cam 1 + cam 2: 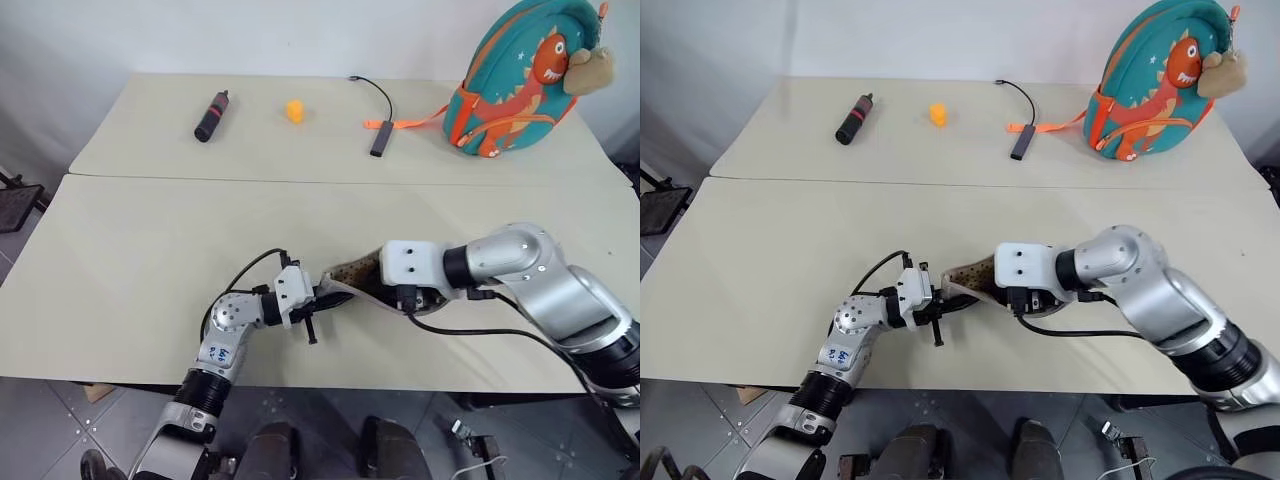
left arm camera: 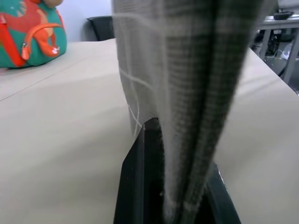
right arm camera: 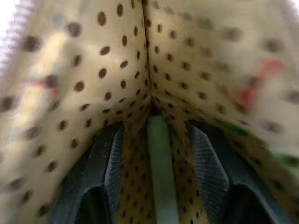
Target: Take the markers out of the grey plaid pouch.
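Observation:
The grey plaid pouch (image 1: 350, 275) lies near the front of the table, its mouth held open to show a beige lining with dark dots. My left gripper (image 1: 322, 298) is shut on the pouch's edge, and the plaid fabric (image 2: 187, 93) is pinched between its black fingers. My right gripper (image 3: 154, 130) is pushed into the pouch from the right. Its fingers stand open on either side of a light green marker (image 3: 161, 177) lying along the bottom fold, and neither finger touches it. In the eye views the pouch and the right wrist hide the markers.
At the back right stands a teal dinosaur backpack (image 1: 520, 85). A black cylinder with a red band (image 1: 211, 116), a small orange object (image 1: 295, 110) and a black cable with an orange strap (image 1: 381, 140) lie on the far table. A seam (image 1: 200, 178) separates the two tables.

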Controlling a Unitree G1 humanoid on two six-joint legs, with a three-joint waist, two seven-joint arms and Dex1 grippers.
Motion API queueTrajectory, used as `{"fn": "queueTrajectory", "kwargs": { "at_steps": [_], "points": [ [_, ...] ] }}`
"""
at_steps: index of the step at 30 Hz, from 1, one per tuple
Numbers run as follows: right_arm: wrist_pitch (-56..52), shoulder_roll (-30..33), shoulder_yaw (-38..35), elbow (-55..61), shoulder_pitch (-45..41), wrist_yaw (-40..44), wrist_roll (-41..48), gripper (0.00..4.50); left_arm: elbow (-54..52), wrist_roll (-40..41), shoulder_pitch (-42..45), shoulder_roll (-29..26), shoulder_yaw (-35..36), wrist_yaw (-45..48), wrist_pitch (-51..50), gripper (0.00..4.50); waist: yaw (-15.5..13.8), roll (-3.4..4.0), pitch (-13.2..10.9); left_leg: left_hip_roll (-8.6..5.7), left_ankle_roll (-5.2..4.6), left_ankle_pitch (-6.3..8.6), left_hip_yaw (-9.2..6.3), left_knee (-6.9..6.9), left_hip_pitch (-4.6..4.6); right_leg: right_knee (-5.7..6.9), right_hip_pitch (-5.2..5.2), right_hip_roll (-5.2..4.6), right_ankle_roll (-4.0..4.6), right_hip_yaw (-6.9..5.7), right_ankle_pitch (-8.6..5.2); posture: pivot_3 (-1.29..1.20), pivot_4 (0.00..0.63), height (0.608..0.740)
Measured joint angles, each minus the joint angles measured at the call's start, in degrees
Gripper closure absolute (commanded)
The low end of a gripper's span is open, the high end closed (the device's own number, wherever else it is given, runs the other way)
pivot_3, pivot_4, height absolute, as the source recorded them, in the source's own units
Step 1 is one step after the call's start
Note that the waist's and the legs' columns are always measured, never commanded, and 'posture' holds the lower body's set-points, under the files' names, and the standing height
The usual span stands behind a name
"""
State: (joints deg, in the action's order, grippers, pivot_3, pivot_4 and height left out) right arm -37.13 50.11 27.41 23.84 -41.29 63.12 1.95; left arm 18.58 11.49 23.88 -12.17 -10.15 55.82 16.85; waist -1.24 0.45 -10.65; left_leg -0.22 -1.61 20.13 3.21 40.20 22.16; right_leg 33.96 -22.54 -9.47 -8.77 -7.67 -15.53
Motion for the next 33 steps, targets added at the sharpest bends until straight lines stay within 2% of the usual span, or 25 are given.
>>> {"fn": "queueTrajectory", "kwargs": {
  "at_steps": [5, 13, 16, 18, 20, 24, 29, 33],
  "points": [
    [4.4, -2.1, 6.6, -4.4, -1.5, -1.8, -10.6, 2.28, 0.0, 0.3, 0.1, 0.3, 0.1, 0.1, -1.0, 4.5, 0.1, -0.02, 0.0, -0.01, 0.0, 0.0, 0.05, 0.0, -0.01, 0.01, 0.01, 0.0, 0.0, 0.01, 0.0, 0.0, 0.15, 0.74],
    [7.5, -6.8, 8.8, -9.9, -3.0, -1.7, -18.3, 2.28, 0.1, 0.4, 0.2, 0.5, 1.1, -0.5, -2.3, 4.5, 0.6, -0.08, 0.1, 0.02, 0.02, -0.01, 0.07, 0.01, -0.09, 0.06, 0.06, 0.04, 0.0, 0.03, 0.0, 0.0, 0.15, 0.74],
    [8.5, -7.8, 8.6, -11.2, -3.0, -1.0, -19.4, 2.88, 0.1, 0.4, 0.2, 0.5, 1.2, -0.6, -2.6, 4.5, 1.1, -0.26, 0.3, 0.02, 0.02, -0.02, 0.06, 0.01, -0.12, 0.08, 0.09, 0.04, 0.0, 0.03, 0.0, 0.0, 0.15, 0.74],
    [9.3, -8.3, 8.4, -11.8, -2.8, -0.7, -19.9, 3.51, 0.1, 0.4, 0.2, 0.8, 1.2, -0.6, -2.7, 4.5, 1.1, -0.31, 0.3, 0.02, 0.02, -0.02, 0.05, 0.02, -0.12, 0.07, 0.1, 0.03, 0.0, 0.02, 0.0, 0.0, 0.15, 0.74],
    [10.3, -8.5, 8.0, -12.1, -2.7, -0.4, -20.0, 4.07, 0.1, 0.4, 0.2, 1.0, 1.2, -0.5, -3.0, 4.5, 1.2, -0.31, 0.3, 0.02, 0.03, -0.02, 0.04, 0.02, -0.12, 0.07, 0.09, 0.03, 0.0, 0.02, 0.0, 0.0, 0.15, 0.74],
    [12.2, -8.1, 4.8, -11.6, -1.5, 1.1, -18.0, 4.06, 0.1, 0.7, 0.6, 1.0, 1.2, -0.5, -3.2, 4.5, 1.1, -0.31, 0.3, 0.01, 0.02, -0.02, 0.01, 0.01, -0.07, 0.04, 0.07, 0.03, 0.0, 0.0, 0.0, 0.0, 0.15, 0.74],
    [17.0, -4.7, -1.2, -9.5, 0.8, 4.8, -12.7, 4.06, 0.1, 1.6, 0.7, 1.0, 1.2, -0.4, -3.8, 4.5, 1.1, -0.32, 0.3, 0.01, 0.02, -0.01, 0.01, -0.02, -0.06, -0.01, 0.07, 0.03, 0.0, -0.01, 0.0, 0.0, 0.15, 0.74],
    [21.0, -4.3, -8.2, -9.6, 3.6, 7.8, -4.4, 4.06, 0.0, 1.9, 0.7, 0.8, 1.4, -0.3, -4.0, 4.5, 1.2, -0.33, 0.3, 0.01, 0.02, -0.01, 0.02, -0.04, -0.06, -0.01, 0.07, 0.03, 0.0, -0.01, 0.0, 0.0, 0.15, 0.74]
  ]
}}
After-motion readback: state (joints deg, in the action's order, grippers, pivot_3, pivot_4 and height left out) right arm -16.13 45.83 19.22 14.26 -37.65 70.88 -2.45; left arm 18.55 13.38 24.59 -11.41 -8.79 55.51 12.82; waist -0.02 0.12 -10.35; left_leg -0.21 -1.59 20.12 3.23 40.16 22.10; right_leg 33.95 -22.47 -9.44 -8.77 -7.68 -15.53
